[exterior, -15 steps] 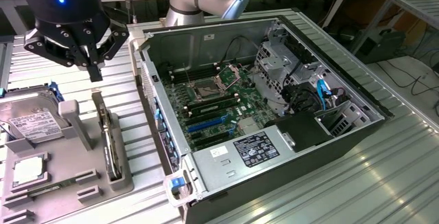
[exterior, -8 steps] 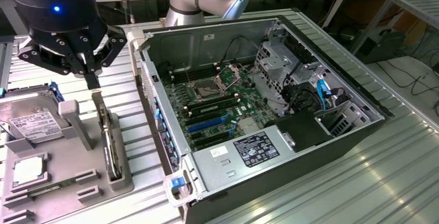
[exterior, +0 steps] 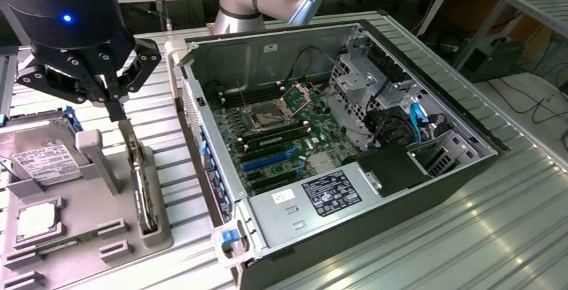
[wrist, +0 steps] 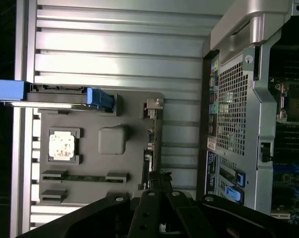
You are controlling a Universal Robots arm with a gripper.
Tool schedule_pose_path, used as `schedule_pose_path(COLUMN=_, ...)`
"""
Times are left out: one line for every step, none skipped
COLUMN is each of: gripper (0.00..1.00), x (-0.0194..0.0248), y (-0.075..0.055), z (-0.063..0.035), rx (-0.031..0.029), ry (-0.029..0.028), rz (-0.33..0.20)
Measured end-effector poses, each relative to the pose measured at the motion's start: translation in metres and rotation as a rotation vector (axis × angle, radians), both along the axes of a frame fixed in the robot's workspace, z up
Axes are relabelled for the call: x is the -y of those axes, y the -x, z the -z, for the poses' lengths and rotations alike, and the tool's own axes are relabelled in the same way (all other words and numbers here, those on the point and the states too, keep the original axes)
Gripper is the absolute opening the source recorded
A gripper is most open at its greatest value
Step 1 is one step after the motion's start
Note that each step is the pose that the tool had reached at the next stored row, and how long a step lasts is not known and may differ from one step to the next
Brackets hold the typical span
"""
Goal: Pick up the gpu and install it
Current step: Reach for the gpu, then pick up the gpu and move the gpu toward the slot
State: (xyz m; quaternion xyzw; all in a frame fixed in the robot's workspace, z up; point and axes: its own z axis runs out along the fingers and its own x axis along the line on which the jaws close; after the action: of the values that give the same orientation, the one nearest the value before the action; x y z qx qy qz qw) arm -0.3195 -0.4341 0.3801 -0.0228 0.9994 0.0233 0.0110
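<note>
The gripper is closed at the 12 o'clock end of the gpu. The gpu stands on edge in the gray holder tray, at 9 o'clock of the open computer case.

The gpu is being kept on edge in a slot of the grey tray, along the side nearest the computer case. The closed gripper is being held at one end of the card. A processor chip, memory stick and hard drive are being carried by the same tray.
</note>
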Motion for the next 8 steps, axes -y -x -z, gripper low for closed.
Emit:
schedule_pose_path(gripper=0.11, x=0.0000, y=0.0000, z=-0.0001, rx=-0.0001, ry=0.0001, rz=0.000)
schedule_pose_path(gripper=0.11, x=0.0000, y=0.0000, z=-0.0001, rx=-0.0001, ry=0.0001, rz=0.000)
schedule_pose_path(gripper=0.11, x=0.0000, y=0.0000, z=-0.0001, rx=-0.0001, ry=0.0000, rz=0.000)
schedule_pose_path(gripper=0.11, x=0.0000, y=0.0000, z=-0.0001, rx=-0.0001, ry=0.0001, rz=0.000)
schedule_pose_path(gripper=0.11, x=0.0000, y=0.0000, z=0.0000, rx=-0.0001, ry=0.0000, rz=0.000)
schedule_pose_path(gripper=0.11, x=0.0000, y=0.0000, z=0.0000, rx=-0.0001, ry=0.0000, rz=0.000)
schedule_pose_path(gripper=0.11, x=0.0000, y=0.0000, z=-0.0001, rx=-0.0001, ry=0.0001, rz=0.000)
schedule_pose_path(gripper=0.11, x=0.0000, y=0.0000, z=0.0000, rx=-0.0001, ry=0.0000, rz=0.000)
